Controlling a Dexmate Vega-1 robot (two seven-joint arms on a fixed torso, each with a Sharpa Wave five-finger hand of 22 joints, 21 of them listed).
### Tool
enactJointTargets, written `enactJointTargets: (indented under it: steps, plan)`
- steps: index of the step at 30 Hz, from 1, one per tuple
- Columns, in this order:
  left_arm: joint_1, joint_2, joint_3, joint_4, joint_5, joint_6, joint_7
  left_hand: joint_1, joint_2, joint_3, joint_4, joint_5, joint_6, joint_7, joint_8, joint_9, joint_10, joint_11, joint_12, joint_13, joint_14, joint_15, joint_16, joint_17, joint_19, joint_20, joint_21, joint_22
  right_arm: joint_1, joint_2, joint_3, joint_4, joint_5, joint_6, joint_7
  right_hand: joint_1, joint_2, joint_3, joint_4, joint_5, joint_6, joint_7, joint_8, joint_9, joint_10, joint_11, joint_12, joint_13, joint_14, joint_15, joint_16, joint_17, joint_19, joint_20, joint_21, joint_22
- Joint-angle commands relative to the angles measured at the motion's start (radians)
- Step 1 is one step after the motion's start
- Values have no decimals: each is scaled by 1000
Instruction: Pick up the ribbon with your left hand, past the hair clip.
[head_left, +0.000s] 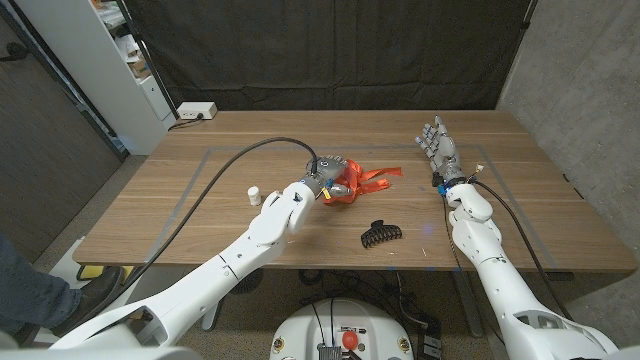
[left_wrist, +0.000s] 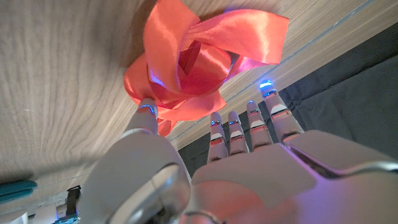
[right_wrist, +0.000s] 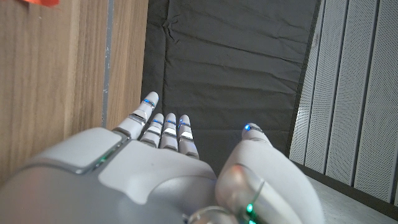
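Observation:
The orange-red satin ribbon (head_left: 358, 180) lies bunched in loops on the wooden table (head_left: 520, 215), just past its middle. My left hand (head_left: 325, 186) is right at the ribbon's left side. In the left wrist view the ribbon (left_wrist: 199, 62) lies just beyond that hand (left_wrist: 249, 168); the fingers (left_wrist: 239, 127) are stretched out and apart, and the thumb tip touches the ribbon's edge. Nothing is gripped. The black hair clip (head_left: 380, 234) lies nearer the front edge, to the right of my left forearm. My right hand (head_left: 437, 143) stands at the far right with straight, spread fingers (right_wrist: 165, 127), holding nothing.
A small white cap-like object (head_left: 254, 195) sits left of my left hand. A black cable (head_left: 215, 180) arcs over the table's left half. A white power strip (head_left: 197, 111) lies on the table's far left corner. A person's leg and shoe (head_left: 40, 295) show at the lower left.

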Motion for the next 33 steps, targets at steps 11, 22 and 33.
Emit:
enactJointTargets:
  steps: [11, 22, 33]
  plan:
    - [-5, -13, 34, 10, 40, 37, -50, 33, 7, 13, -8, 1, 4, -1, -7, 3, 5, -6, -4, 2, 21, -4, 6, 2, 12, -1, -9, 0, 14, 6, -3, 30, 4, 8, 20, 1, 1, -1, -4, 6, 4, -2, 4, 3, 8, -3, 6, 0, 12, 2, 5, 3, 11, 5, -7, 4]
    - [-5, -25, 50, 14, 80, 71, -77, 130, 50, 48, -23, -9, 48, -11, 2, 5, 48, -21, 8, 4, 81, -3, 18, 2, 51, -3, -12, 3, 11, 5, -1, 27, 5, 6, 23, 0, 2, -2, -5, 7, 4, -2, 4, 3, 8, -2, 6, 0, 12, 4, 5, 3, 12, 6, -10, 5]
    - [-11, -35, 51, 26, 72, 70, -81, 301, 87, 88, -32, -31, 86, -20, 8, 10, 106, -47, 24, 9, 147, -13, 21, -1, 151, -3, 4, 5, 11, 6, 4, 33, 7, 6, 22, -1, 3, -3, -6, 7, 5, -2, 4, 3, 9, -5, 6, 1, 14, 3, 6, 3, 14, 7, -15, 5]
